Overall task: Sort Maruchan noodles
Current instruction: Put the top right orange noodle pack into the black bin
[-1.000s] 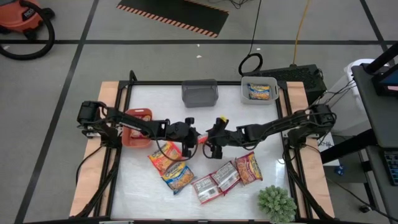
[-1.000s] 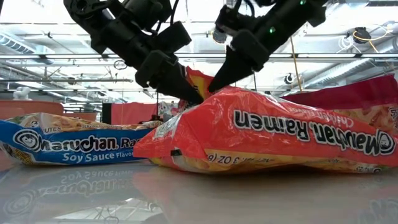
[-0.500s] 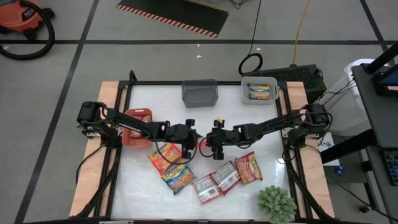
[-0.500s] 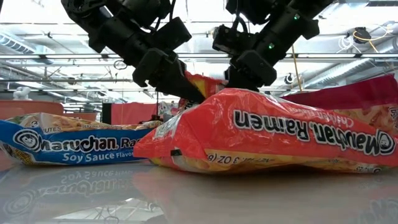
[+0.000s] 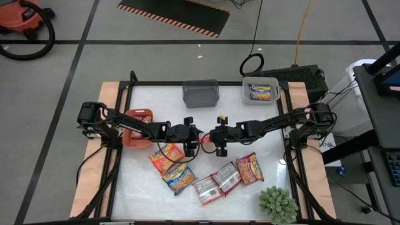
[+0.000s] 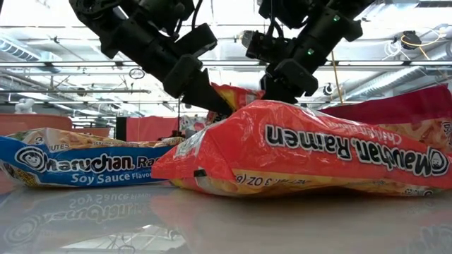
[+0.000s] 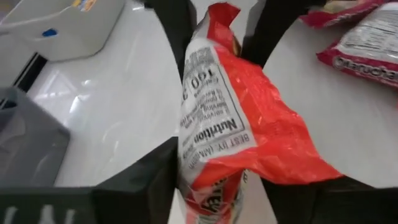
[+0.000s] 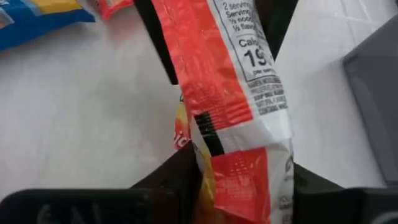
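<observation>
A red-trimmed noodle packet [image 5: 203, 140] hangs lifted over the table's middle, stretched between my two grippers. My right gripper [image 5: 212, 139] comes from the table's right and is shut on one end of it. From the left, my left gripper [image 5: 195, 140] has its fingers open on either side of the other end [image 7: 211, 186]. In the low view the packet [image 6: 240, 95] shows behind a red packet [image 6: 304, 152] lying on the table. Several more packets [image 5: 179, 177] lie flat toward the near edge. My right gripper pinches the packet's right end [image 8: 249, 168] between its two fingers, one on each flat face. The fingers come slanting down from the table's right and lie along the packet. The packet is clear of the table. Whether my left gripper's open fingers [image 7: 155, 180] touch the packet, I cannot tell.
A red bin [image 5: 137, 128] sits under the left arm. A grey bin [image 5: 200, 94] and a white bin [image 5: 260, 91] holding a packet stand at the far edge. A green plant [image 5: 278, 203] stands at the near right corner.
My right gripper has moved a little toward the table's right and shut its wide-open fingers on the lifted packet's end. My left gripper's fingers have spread apart. The packet has stayed lifted in the same place.
</observation>
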